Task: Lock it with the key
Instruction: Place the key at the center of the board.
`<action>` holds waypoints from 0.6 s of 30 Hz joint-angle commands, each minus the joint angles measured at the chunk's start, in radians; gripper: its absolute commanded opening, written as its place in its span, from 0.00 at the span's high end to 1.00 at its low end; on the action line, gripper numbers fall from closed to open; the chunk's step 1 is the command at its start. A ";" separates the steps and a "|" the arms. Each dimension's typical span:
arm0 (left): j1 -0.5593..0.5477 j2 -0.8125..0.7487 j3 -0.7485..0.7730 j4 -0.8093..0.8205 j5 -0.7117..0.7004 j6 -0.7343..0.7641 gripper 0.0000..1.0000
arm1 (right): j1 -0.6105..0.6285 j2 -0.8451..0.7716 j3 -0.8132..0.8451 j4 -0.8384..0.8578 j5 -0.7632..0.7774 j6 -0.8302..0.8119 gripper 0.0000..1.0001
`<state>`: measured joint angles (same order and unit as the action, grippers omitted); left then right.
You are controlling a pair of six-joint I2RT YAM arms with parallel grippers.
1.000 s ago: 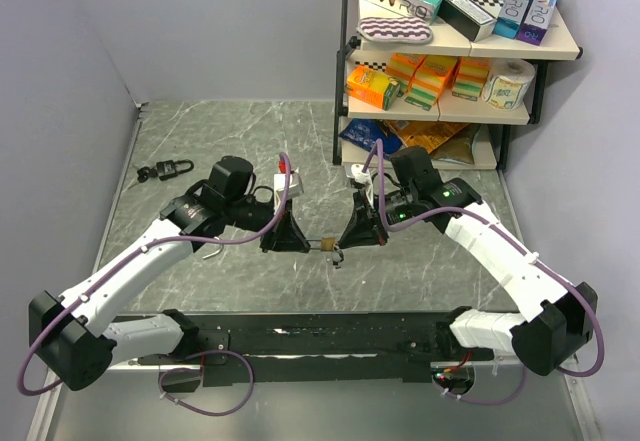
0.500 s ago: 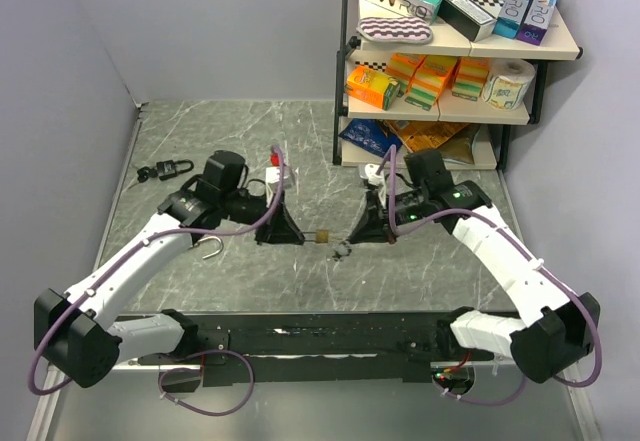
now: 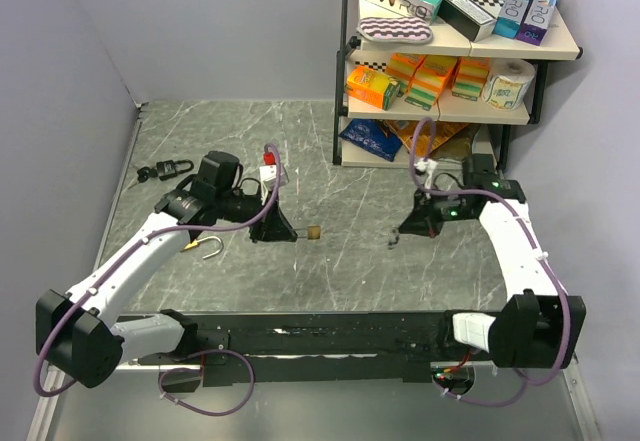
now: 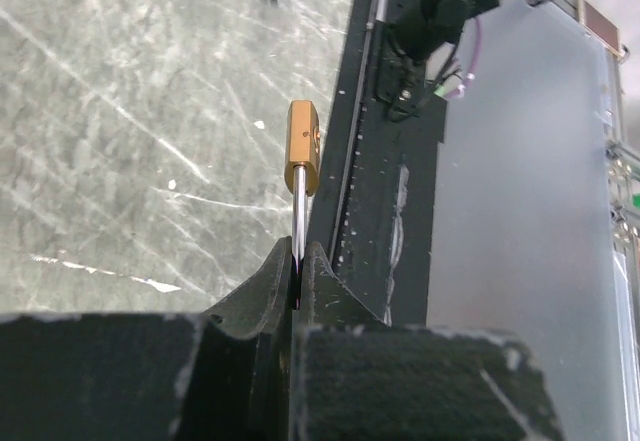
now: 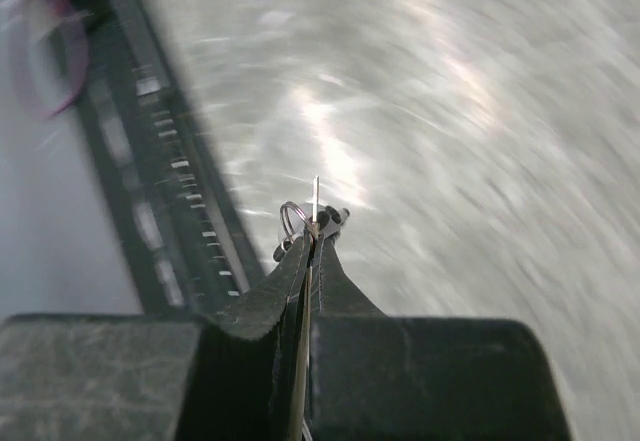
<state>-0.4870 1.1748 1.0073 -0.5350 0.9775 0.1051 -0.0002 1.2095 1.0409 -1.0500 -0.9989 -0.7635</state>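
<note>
I see a grey marbled worktop (image 3: 300,141) with a stocked shelf unit (image 3: 450,61) at its far right corner. My left end effector (image 4: 296,266) is clenched on the steel shackle of a small brass padlock (image 4: 303,146). The lock body juts out past the fingertips, well above the worktop near its middle. My right end effector (image 5: 312,246) is clenched on a thin key (image 5: 316,199), held well to the right of the brass padlock, and a dark padlock (image 3: 178,168) lies at the far left.
</note>
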 commanded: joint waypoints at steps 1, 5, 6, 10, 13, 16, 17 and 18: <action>0.001 -0.011 -0.010 0.099 -0.062 -0.039 0.99 | -0.150 -0.018 -0.053 0.139 0.159 0.095 1.00; -0.001 0.022 0.014 0.106 -0.117 -0.033 0.99 | -0.311 0.024 -0.079 0.238 0.256 0.078 1.00; -0.001 0.031 0.020 0.102 -0.120 -0.035 0.99 | -0.337 0.044 -0.079 0.251 0.282 0.063 1.00; -0.001 0.089 0.050 0.078 -0.114 -0.022 0.99 | -0.463 0.207 -0.030 0.317 0.361 0.020 1.00; -0.002 0.106 0.057 0.095 -0.117 -0.018 0.99 | -0.520 0.324 0.014 0.376 0.391 0.001 1.00; -0.002 0.111 0.062 0.128 -0.126 -0.028 0.99 | -0.537 0.418 0.043 0.446 0.430 -0.002 1.00; -0.001 0.112 0.063 0.135 -0.134 -0.030 0.99 | -0.538 0.438 0.054 0.455 0.436 0.003 1.00; -0.002 0.111 0.063 0.136 -0.134 -0.033 0.99 | -0.538 0.455 0.071 0.465 0.442 0.007 1.00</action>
<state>-0.4866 1.2934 1.0161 -0.4675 0.8398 0.0841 -0.5343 1.5967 1.0363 -0.6857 -0.6270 -0.7296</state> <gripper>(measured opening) 0.041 0.010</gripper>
